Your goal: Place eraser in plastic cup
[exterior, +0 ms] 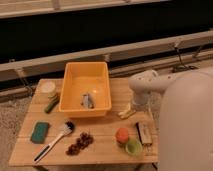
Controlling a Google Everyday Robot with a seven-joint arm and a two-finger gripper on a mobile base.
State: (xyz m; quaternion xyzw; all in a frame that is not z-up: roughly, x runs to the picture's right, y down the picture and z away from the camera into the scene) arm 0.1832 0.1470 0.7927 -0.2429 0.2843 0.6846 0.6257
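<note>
Lying flat near the right edge of the table [100, 131], the eraser [144, 133] sits at about one o'clock of the plastic cup [133, 146], just beside it and not in it. An orange-red round thing [122, 135] stands at eleven o'clock of the cup, touching or nearly so. My gripper [138, 106] hangs at roughly twelve o'clock of the eraser, well above it, jaws spread wide and holding nothing. The yellow bin [86, 106] lies off at ten o'clock. I judge I am at the approach step: next I must come down over the eraser, line my fingers across its narrow sides, and close without nudging the cup.
</note>
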